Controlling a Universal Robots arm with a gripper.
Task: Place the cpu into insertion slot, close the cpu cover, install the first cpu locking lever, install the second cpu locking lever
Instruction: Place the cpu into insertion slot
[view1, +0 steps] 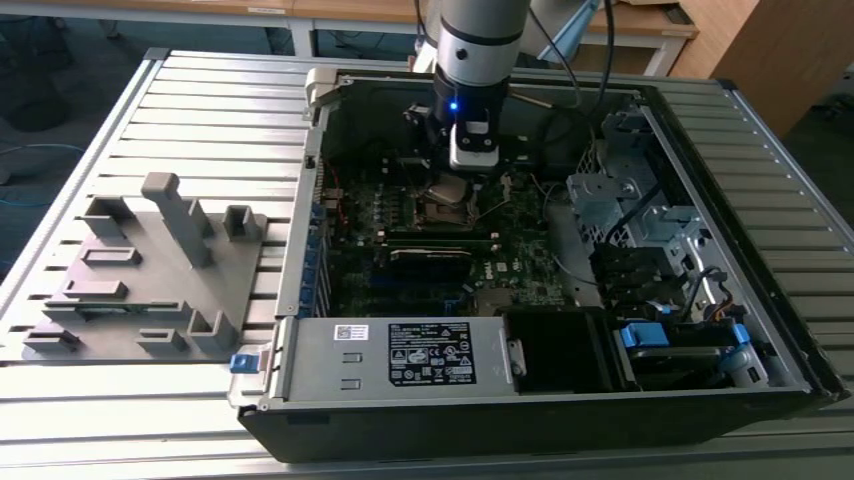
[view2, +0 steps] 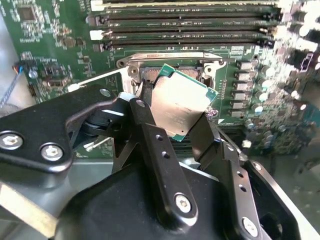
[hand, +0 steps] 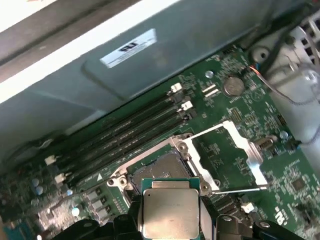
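You see your gripper (view2: 176, 114) with its two black fingers (view2: 150, 135) closed on opposite edges of the cpu (view2: 182, 105), which sits tilted between their tips, the uncovered insertion slot (hand: 159, 167) just beyond them and the cpu cover (hand: 244, 147) swung open beside it.

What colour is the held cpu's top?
The cpu top is dull silver-grey; clearest in the first wrist view.

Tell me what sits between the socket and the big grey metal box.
A row of long black memory slots lies between the socket and the grey box, in the first wrist view.
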